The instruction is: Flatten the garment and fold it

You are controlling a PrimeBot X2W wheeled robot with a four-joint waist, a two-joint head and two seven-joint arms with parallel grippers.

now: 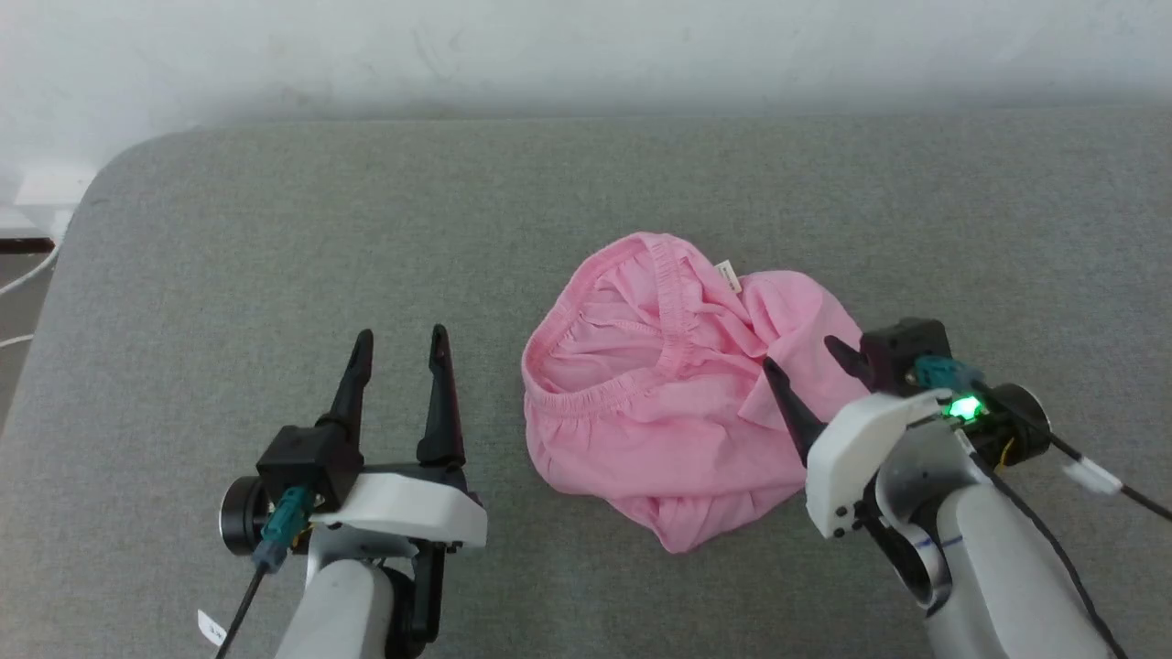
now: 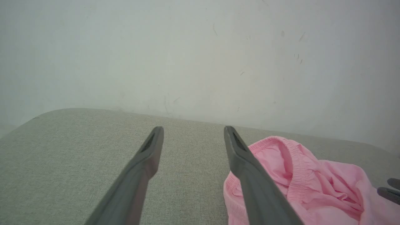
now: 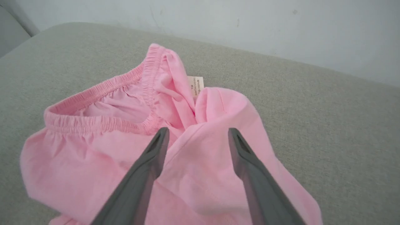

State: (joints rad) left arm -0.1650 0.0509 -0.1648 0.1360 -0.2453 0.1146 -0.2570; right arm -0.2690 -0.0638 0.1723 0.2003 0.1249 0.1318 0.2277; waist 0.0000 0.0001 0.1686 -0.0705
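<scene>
the garment [image 1: 659,403] was seen lying crumpled on a grey fabric surface [image 1: 275,229], a little right of the middle of the head view, with a pale wall [image 1: 549,46] behind. it was not spread flat. the cloth was bunched in soft folds, and the gathered waistband [image 1: 595,395] was turned open toward the left, so that the inside of the shorts could be looked into. a small white label [image 1: 728,275] was seen sticking out at the far edge, where two folds met.

the left gripper [image 1: 401,332] was held over bare surface just left of the garment and apart from it. its two dark fingers were spread with a clear gap between them. in the left wrist view the pink cloth was seen beside and past the right-hand finger.

the right gripper [image 1: 800,352] was placed at the right side of the garment, its fingers pointed toward the garment's middle and likewise spread apart. in the right wrist view a raised fold of pink cloth was seen between and beyond the two fingers, with the label past it. whether the fingertips were touching the cloth could not be told. a green light [image 1: 960,407] was lit on the right wrist.
</scene>
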